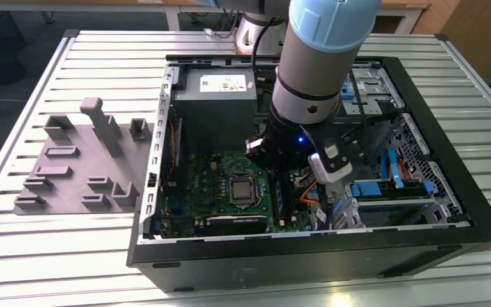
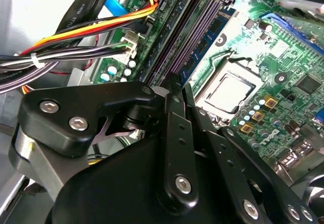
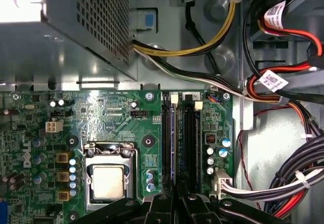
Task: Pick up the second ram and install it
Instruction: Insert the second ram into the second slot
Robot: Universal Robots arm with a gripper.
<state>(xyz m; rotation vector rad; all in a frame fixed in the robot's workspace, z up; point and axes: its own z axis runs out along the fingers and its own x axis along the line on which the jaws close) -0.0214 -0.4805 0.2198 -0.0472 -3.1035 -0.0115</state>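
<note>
Arm point(image 1: 318, 57) is down inside the open case point(image 1: 314, 256), centre of the exterior view, with its wrist hanging over the motherboard point(image 1: 220, 173), just to the exterior view's right of the CPU socket point(image 1: 243, 190).

In the second wrist view the gripper point(image 2: 172, 88) sits low, right at the near end of the memory slots point(image 2: 200, 29). And there's the ram point(image 2: 171, 34): a thin dark board on edge, running along the slots away from the gripper, parallel to the socket, its near end meeting the gripper's tip. Claw apart or clamped on the ram? Can't tell, the black linkage covers the contact.

The first wrist view looks straight down the slots. The grey power supply point(image 3: 76, 31) stands beyond the board's far edge, and a thick bundle of cables point(image 3: 283, 183) runs on the side of the slots away from the socket.

Outside the case, at the left of the exterior view, a grey fixture plate point(image 1: 66, 173) lies on the slatted table point(image 1: 23, 256), well apart from the arm.
</note>
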